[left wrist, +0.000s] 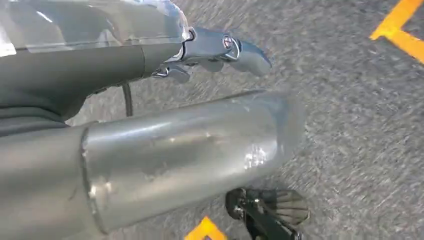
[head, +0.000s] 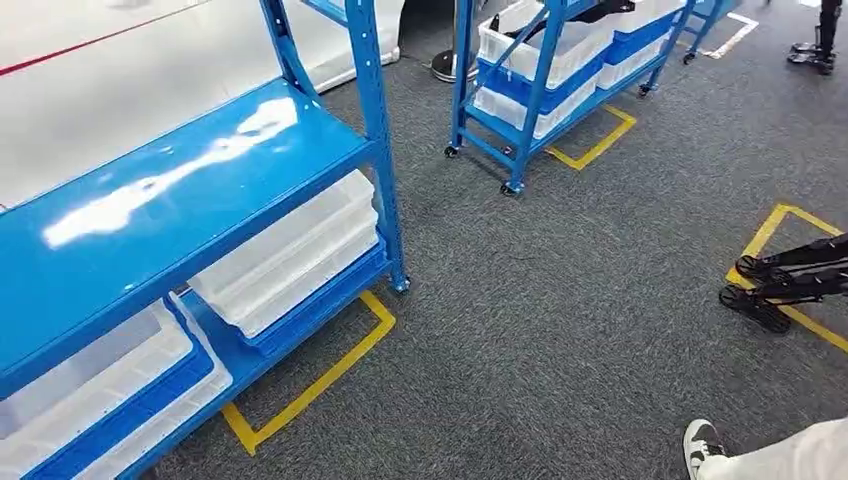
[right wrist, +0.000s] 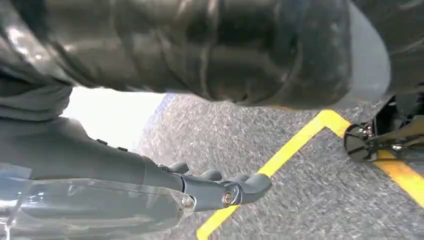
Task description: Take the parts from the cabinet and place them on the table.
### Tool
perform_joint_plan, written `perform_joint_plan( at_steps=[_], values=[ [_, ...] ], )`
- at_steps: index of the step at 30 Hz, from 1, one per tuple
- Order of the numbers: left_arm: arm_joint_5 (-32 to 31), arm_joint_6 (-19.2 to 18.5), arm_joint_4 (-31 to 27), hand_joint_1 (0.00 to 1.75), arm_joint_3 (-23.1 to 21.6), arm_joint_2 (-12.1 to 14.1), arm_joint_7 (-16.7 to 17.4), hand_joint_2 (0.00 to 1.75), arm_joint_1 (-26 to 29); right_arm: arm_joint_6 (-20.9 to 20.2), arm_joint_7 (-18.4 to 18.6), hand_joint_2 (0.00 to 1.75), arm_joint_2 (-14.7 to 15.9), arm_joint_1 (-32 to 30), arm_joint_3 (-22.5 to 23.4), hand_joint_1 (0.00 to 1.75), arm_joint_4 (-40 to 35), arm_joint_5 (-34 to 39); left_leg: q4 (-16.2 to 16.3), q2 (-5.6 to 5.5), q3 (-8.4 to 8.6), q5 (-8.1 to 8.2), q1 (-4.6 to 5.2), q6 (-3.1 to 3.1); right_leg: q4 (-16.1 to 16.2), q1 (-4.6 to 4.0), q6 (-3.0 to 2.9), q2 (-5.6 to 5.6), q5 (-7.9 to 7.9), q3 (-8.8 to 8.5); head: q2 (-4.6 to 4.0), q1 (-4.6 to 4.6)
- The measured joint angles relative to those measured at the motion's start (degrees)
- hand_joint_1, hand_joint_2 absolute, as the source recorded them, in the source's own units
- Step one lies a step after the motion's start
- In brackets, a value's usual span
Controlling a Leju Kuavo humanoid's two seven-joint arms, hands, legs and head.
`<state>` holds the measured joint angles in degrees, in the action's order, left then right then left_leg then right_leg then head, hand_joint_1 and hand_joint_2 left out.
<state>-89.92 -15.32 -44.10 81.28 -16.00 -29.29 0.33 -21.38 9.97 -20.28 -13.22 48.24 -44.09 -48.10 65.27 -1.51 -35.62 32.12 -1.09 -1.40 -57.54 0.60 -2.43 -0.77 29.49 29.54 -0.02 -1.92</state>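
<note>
Left hand: the left hand [left wrist: 210, 52] is seen in its wrist view hanging over grey carpet [head: 580, 300]; nothing is held, and the fingers appear loosely extended, though blur keeps the spread from being judged closely.
Right hand: the right hand [right wrist: 220, 190] is likewise empty above the carpet and a yellow floor marking [right wrist: 295, 145], fingers loosely apart.
Cabinet: the blue shelf rack [head: 180, 190] is placed at about nine to ten o'clock in the head view, its long axis running from seven o'clock toward one o'clock.
Parts: no loose part can be made out; white bins [head: 295, 255] on blue trays are stored on the lower shelf, their long sides aligned with the rack.
Key relation: the rack lies to the robot's left, so the left hand is judged the nearer; a turn toward nine o'clock is called for before any reach.
Table: cannot be identified with certainty.
Bystander: a shoe [head: 705, 445] is seen at five o'clock.
</note>
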Motion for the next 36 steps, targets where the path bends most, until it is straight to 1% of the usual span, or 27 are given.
perform_joint_plan(
  at_steps=[2, 3, 4, 6, 7, 8, 9, 12, 13, 14, 15, 17, 18, 19, 21, 22, 23, 24, 25, 27, 28, 29, 30, 32, 33, 34, 36],
  values=[
    [0.0, -0.55, -0.81, 0.0, -0.5, -0.17, 0.0, 0.0, -0.08, 0.37, -0.07, 0.0, 0.0, 0.39, 0.62, 0.0, 0.97, -0.75, 8.53, 0.79, -3.71, 3.78, -0.11, -0.36, -0.05, -0.3, -0.15, 2.33, 0.1, 0.19, 0.0, 0.02],
    [0.0, -0.68, -1.05, 0.0, -0.63, -0.24, 0.02, 0.0, 0.03, 0.53, -0.13, 0.0, 0.0, 0.62, 0.99, 0.0, 1.4, -1.14, 10.3, 0.99, -4.24, 3.93, -0.11, -0.49, -0.13, -0.39, -0.16, 3.3, 0.11, 0.27, 0.0, 0.02],
    [0.0, -0.75, -1.34, 0.0, -0.72, -0.24, 0.02, 0.0, 0.19, 0.7, -0.39, 0.0, 0.0, 0.85, 1.25, 0.0, 1.75, -1.31, 9.13, 1.17, -3.31, 2.8, -0.11, -0.59, -0.19, -0.41, -0.16, 4.12, 0.13, 0.33, 0.0, 0.02],
    [0.0, -1.22, -2.14, 0.0, -0.87, -0.37, 0.0, 0.0, 0.57, 0.72, -0.9, 0.0, 0.0, 1.44, 1.83, 0.0, 2.47, -2.43, 0.12, 1.98, 2.09, -1.6, -0.1, -0.5, -0.42, -0.41, 0.02, 5.45, 0.28, 0.29, 0.0, 0.02],
    [-0.02, -1.6, -2.76, 0.0, -0.98, -0.5, -0.02, 0.0, 0.61, 0.72, -1.33, 0.0, 0.0, 1.76, 2.26, 0.0, 2.8, -3.55, -5.38, 3.71, 5.38, -3.58, -0.04, -0.21, -0.68, -0.44, 0.19, 6.05, 0.42, 0.17, 0.0, 0.02],
    [-0.02, -1.97, -3.39, 0.0, -1.15, -0.63, -0.04, 0.0, 0.51, 0.7, -1.75, 0.0, 0.02, 2.05, 2.95, 0.0, 3.11, -4.57, -7.64, 5.71, 6.28, -2.72, 0.59, 0.24, -0.95, -0.82, 0.54, 6.71, 0.65, 0.31, 0.0, 0.0],
    [0.0, -2.23, -4.06, 0.0, -1.33, -0.76, -0.13, 0.0, 0.52, 0.7, -1.92, 0.0, 0.02, 2.26, 3.49, 0.0, 3.41, -5.24, -7.78, 4.84, 6.07, -3.19, 0.64, 0.75, -1.01, -0.79, 0.79, 7.1, 0.73, 0.25, 0.0, 0.09],
    [0.0, -2.52, -5.25, 0.0, -1.4, -1.18, -0.15, 0.0, 1.28, 0.7, -2.27, 0.0, 0.11, 3.24, 4.83, 0.0, 4.16, -6.19, -8.0, 3.56, 5.77, -3.48, 0.74, 1.48, -0.89, -0.74, 1.45, 8.18, 0.53, -0.2, 0.02, 0.07],
    [-0.02, -2.6, -5.47, 0.0, -1.4, -1.6, -0.13, 0.0, 1.39, 0.7, -2.34, 0.0, 0.22, 3.33, 5.07, 0.0, 4.29, -6.25, -8.62, 3.09, 6.39, -4.04, 0.05, 1.91, -1.35, -0.52, 1.91, 7.03, 1.14, -0.13, 0.0, 0.02],
    [0.0, -2.6, -5.82, 0.0, -1.48, -1.62, -0.13, 0.0, 1.29, 0.7, -2.36, 0.0, 0.31, 3.36, 5.32, 0.0, 4.51, -6.3, -8.78, 2.63, 6.21, -4.26, 0.09, 2.11, -2.85, -0.36, 2.26, 3.83, 2.56, 0.39, 0.02, 0.13],
    [0.0, -2.6, -6.01, 0.0, -1.66, -1.64, -0.13, 0.0, 1.16, 0.7, -2.4, 0.0, 0.35, 3.3, 5.69, 0.0, 4.68, -6.32, -8.74, 2.09, 5.95, -4.47, 0.09, 2.38, -6.32, -0.22, 2.34, 2.2, 5.13, 1.98, 0.0, 0.11],
    [0.0, -2.71, -6.17, 0.0, -1.92, -1.73, -0.13, 0.0, 1.06, 0.72, -2.49, 0.0, 0.39, 3.3, 6.12, 0.0, 5.05, -6.69, -8.69, 0.96, 5.48, -4.73, 0.13, 2.68, -14.8, -0.03, 2.57, 1.24, 9.19, 5.72, 0.0, 0.13],
    [0.0, -2.93, -6.3, 0.0, -1.97, -1.79, -0.17, 0.0, 1.1, 0.7, -2.73, 0.0, 0.42, 3.32, 6.36, 0.0, 5.21, -7.28, -8.61, 0.19, 5.35, -4.81, 0.13, 2.63, -17.18, 0.05, 2.69, 1.14, 9.59, 6.76, 0.02, 0.11],
    [0.0, -3.37, -6.61, 0.0, -2.01, -2.12, -0.24, 0.0, 1.23, 0.7, -2.95, 0.0, 0.42, 3.47, 6.85, 0.0, 5.36, -8.16, -8.55, -0.67, 5.33, -4.88, 0.1, 2.53, -16.81, 0.24, 2.77, 1.06, 8.35, 6.5, 0.0, 0.13],
    [0.0, -3.7, -7.15, 0.0, -2.1, -2.62, -0.33, 0.0, 1.42, 0.68, -3.5, 0.0, 0.46, 3.75, 7.81, 0.0, 5.67, -9.67, -8.22, -2.27, 5.36, -4.88, -0.04, 2.3, -9.74, 0.58, 2.73, 0.64, 3.54, 3.08, 0.0, 0.13],
    [0.0, -3.9, -7.39, 0.0, -2.18, -2.8, -0.33, 0.0, 1.41, 0.64, -3.8, 0.0, 0.48, 3.91, 8.33, 0.0, 5.75, -10.43, -7.97, -3.04, 5.29, -4.81, -0.13, 2.01, -4.54, 0.86, 2.75, -0.9, 0.93, 0.62, 0.0, 0.13],
    [0.0, -3.94, -7.65, 0.0, -2.23, -2.91, -0.33, 0.0, 1.4, 0.48, -4.0, 0.0, 0.5, 4.01, 8.88, 0.0, 5.97, -11.06, -7.76, -3.59, 4.85, -4.74, -0.18, 1.6, -2.24, 1.2, 2.71, -4.34, 1.47, -0.49, 0.0, 0.11],
    [-0.02, -4.0, -7.92, 0.0, -2.27, -2.93, -0.33, 0.0, 1.14, 0.37, -4.13, 0.0, 0.5, 4.05, 9.43, 0.0, 6.23, -11.54, -6.97, -4.26, 4.56, -4.66, 0.14, 0.99, -1.53, 0.92, 2.65, -4.91, 1.38, -0.23, 0.0, 0.09],
    [0.02, -4.07, -8.11, 0.0, -2.34, -2.95, -0.33, 0.0, 1.17, 0.37, -4.24, 0.0, 0.5, 4.19, 9.97, 0.0, 6.36, -11.76, -7.23, -4.75, 4.26, -4.95, 0.03, 0.58, -1.81, 0.78, 2.56, -4.05, 1.37, -0.15, 0.0, 0.02],
    [0.0, -4.07, -8.24, 0.0, -2.36, -3.08, -0.33, 0.0, 1.51, 0.37, -4.33, 0.0, 0.5, 4.64, 10.5, 0.0, 6.52, -12.33, -7.75, -6.2, 3.75, -5.44, -0.34, -0.29, -1.82, 0.52, 1.82, -2.85, 1.14, -0.28, 0.0, 0.07],
    [0.0, -4.07, -8.4, 0.0, -2.32, -3.1, -0.33, 0.0, 1.59, 0.33, -4.46, 0.0, 0.5, 4.75, 10.73, 0.0, 6.6, -12.57, -7.29, -5.34, 3.67, -5.14, -0.44, -0.44, -1.27, 0.9, 1.21, -1.95, 0.75, -0.18, 0.0, 0.02],
    [-0.02, -4.07, -8.48, 0.0, -2.32, -3.15, -0.33, 0.0, 1.64, 0.15, -4.68, 0.0, 0.5, 4.85, 11.09, 0.0, 6.63, -12.97, -5.81, -1.83, 3.06, -3.91, -0.16, -0.51, -1.12, 0.77, 0.79, -1.11, 0.64, -0.2, 0.0, 0.02],
    [-0.02, -4.09, -8.55, 0.0, -2.34, -3.23, -0.35, 0.0, 1.49, -0.04, -4.85, 0.0, 0.5, 4.84, 11.44, 0.0, 6.69, -13.42, -2.65, -0.1, 1.58, -1.64, -0.11, -0.61, -1.08, 0.63, 0.39, -0.22, 0.63, -0.14, 0.0, -0.04],
    [0.0, -4.16, -8.68, 0.0, -2.4, -3.34, -0.48, 0.0, 1.18, -0.17, -5.16, 0.0, 0.5, 4.78, 12.13, 0.0, 6.91, -14.04, 6.44, 0.86, -2.4, 3.06, -0.14, -0.84, -1.1, 0.2, 0.2, 1.97, 0.68, 0.14, 0.0, -0.04],
    [0.0, -4.29, -8.72, 0.0, -2.42, -3.52, -0.48, 0.0, 1.28, -0.19, -5.33, 0.0, 0.5, 4.86, 12.55, 0.0, 6.93, -14.41, 9.95, 1.01, -3.73, 4.16, -0.14, -0.89, -1.13, 0.01, 0.17, 3.0, 0.7, 0.22, 0.0, -0.04],
    [0.0, -4.29, -8.72, 0.0, -2.42, -3.54, -0.46, 0.0, 1.42, -0.19, -5.33, 0.0, 0.5, 4.98, 12.83, 0.0, 6.95, -14.56, 10.35, 1.1, -3.56, 3.74, -0.13, -0.84, -1.13, -0.13, 0.14, 3.82, 0.72, 0.22, 0.0, -0.04],
    [0.0, -4.24, -8.79, 0.0, -2.42, -3.56, -0.39, 0.0, 1.65, -0.17, -5.46, 0.0, 0.5, 5.3, 13.2, 0.0, 7.02, -15.13, 4.64, 1.39, -0.05, 0.27, -0.08, -0.49, -1.15, -0.33, 0.11, 5.13, 0.75, 0.1, 0.0, -0.04]
  ],
)
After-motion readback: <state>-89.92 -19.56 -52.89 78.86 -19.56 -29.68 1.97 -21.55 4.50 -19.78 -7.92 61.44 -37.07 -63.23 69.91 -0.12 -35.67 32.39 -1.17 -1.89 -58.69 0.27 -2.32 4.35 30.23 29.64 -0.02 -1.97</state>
